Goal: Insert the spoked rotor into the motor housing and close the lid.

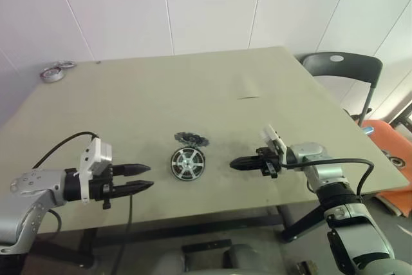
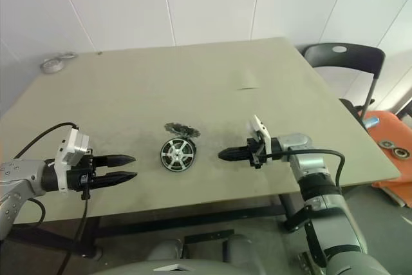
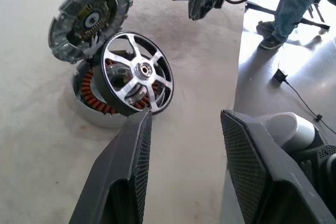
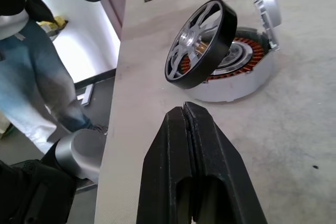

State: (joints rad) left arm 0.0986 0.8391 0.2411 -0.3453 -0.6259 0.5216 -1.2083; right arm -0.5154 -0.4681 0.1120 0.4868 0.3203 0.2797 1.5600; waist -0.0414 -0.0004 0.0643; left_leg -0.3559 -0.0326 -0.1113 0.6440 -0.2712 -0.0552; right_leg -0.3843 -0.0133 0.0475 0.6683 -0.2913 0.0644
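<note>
The spoked rotor (image 3: 137, 72), silver with a dark rim, lies tilted on the motor housing (image 3: 93, 94), one edge down on the copper windings and the other raised. The grey lid (image 3: 89, 17) stands open at the housing's far side. From the head, the rotor (image 1: 187, 162) sits mid-table near the front edge. My left gripper (image 1: 145, 177) is open and empty, a short way to the left of the rotor and pointing at it. My right gripper (image 1: 234, 164) is shut on nothing, a short way to the right, with its tip aimed at the rotor (image 4: 199, 40).
The table's front edge (image 1: 212, 214) runs close below both grippers. Round metal parts (image 1: 55, 71) lie at the far left corner. A dark chair (image 1: 341, 69) stands beyond the right edge. A person's legs (image 3: 289, 9) stand beside the table.
</note>
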